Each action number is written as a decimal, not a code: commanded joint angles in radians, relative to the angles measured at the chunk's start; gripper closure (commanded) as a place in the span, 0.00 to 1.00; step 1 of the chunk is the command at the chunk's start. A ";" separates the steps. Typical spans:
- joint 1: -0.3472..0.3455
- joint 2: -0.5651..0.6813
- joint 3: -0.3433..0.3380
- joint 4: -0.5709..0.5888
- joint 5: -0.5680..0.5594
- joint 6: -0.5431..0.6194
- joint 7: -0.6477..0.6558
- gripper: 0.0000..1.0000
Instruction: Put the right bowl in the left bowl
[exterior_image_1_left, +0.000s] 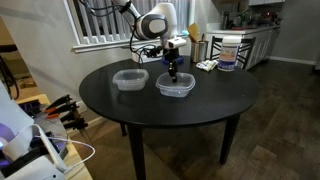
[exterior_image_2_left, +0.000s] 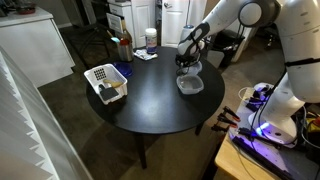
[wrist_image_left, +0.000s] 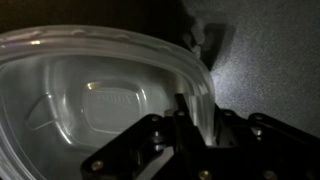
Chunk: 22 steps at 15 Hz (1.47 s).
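Note:
Two alike clear plastic tubs stand on the round black table (exterior_image_1_left: 200, 110). The left bowl (exterior_image_1_left: 130, 79) stands free. The right bowl (exterior_image_1_left: 174, 87) sits beside it, with my gripper (exterior_image_1_left: 172, 70) down at its far rim. In the wrist view the bowl's thick rim (wrist_image_left: 150, 60) runs between my fingers (wrist_image_left: 190, 110), which are shut on it. In an exterior view my gripper (exterior_image_2_left: 187, 63) is above a clear tub (exterior_image_2_left: 190, 85); I cannot make out its twin there.
A white-rimmed rectangular tub (exterior_image_2_left: 105, 82) with items in it and a small blue dish (exterior_image_2_left: 122, 70) stand at one side of the table. Bottles (exterior_image_2_left: 150, 40) stand at the table's far edge. Cables and electronics (exterior_image_2_left: 255, 125) lie on a bench by the table.

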 joint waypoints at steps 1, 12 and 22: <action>0.058 -0.050 -0.037 -0.045 -0.075 -0.003 0.064 1.00; 0.318 -0.343 -0.123 -0.209 -0.617 -0.133 0.278 0.99; 0.172 -0.521 0.138 -0.421 -0.589 -0.182 0.415 0.99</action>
